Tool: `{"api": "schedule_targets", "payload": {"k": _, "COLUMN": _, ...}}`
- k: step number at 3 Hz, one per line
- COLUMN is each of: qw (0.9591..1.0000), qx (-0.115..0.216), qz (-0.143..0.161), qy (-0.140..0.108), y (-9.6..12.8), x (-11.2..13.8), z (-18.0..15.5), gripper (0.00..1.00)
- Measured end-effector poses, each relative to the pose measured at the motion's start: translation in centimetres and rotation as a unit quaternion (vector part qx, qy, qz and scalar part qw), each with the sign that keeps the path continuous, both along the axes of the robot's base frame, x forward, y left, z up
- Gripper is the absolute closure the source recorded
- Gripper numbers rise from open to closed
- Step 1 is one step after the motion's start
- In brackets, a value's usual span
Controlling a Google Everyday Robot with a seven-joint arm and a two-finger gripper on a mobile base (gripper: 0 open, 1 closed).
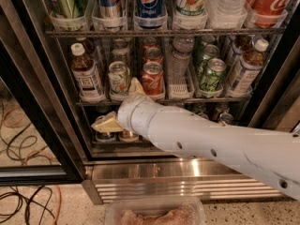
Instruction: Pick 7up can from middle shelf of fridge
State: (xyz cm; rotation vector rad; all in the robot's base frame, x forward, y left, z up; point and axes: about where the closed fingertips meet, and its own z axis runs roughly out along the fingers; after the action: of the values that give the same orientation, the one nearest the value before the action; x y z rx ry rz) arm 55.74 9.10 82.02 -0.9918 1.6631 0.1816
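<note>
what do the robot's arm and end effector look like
The arm is a thick, smooth white tube with small dark round holes and a ringed wrist collar. The end effector, at the front edge of the middle shelf, has two cream-yellow wedge-shaped fingers. No cables show.

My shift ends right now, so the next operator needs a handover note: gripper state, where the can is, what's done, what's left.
Gripper: open and empty, at the front edge of the middle shelf, just below the 7up can.
7up can: upright at the front of its lane, between a brown-tea bottle and a red Coca-Cola can; not gripped.
Fridge: the arm reaches in from the lower right.
Done: approach to the shelf.
Left: close on the can, lift it, draw it out.
</note>
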Motion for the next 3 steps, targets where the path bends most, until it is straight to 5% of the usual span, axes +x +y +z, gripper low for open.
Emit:
{"api": "schedule_targets", "payload": {"k": 2, "qw": 0.9980, "qx": -0.012, "qz": -0.061, "qy": 0.007, "y": -2.64, "x": -0.19, "z": -0.75, "gripper": 0.00}}
{"api": "schedule_targets", "payload": {"k": 3, "qw": 0.9981, "qx": -0.012, "qz": -0.059, "qy": 0.006, "y": -2.53, "x": -0.18, "z": -0.66, "gripper": 0.00}}
